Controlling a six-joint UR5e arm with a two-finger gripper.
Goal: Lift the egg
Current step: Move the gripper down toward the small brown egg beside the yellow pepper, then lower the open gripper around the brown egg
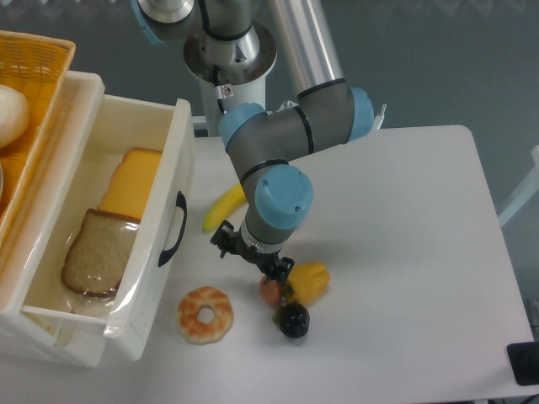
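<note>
The egg [269, 292] is a small pinkish-tan ball on the white table, touching the yellow bell pepper [310, 281] on its right, with the black round fruit [294, 321] just in front. My gripper [253, 255] hangs over the spot just behind and left of the egg. Its two black fingers [283, 268] are spread apart, so it is open, and nothing shows between them. The right finger sits right above the egg's top edge and hides part of it. I cannot tell whether it touches the egg.
A glazed doughnut [205, 314] lies front left of the egg. A banana [222, 209] lies behind the gripper. The open white drawer [165, 181] at left holds a bread slice [95, 252] and cheese [131, 182]. A yellow basket [38, 80] stands far left.
</note>
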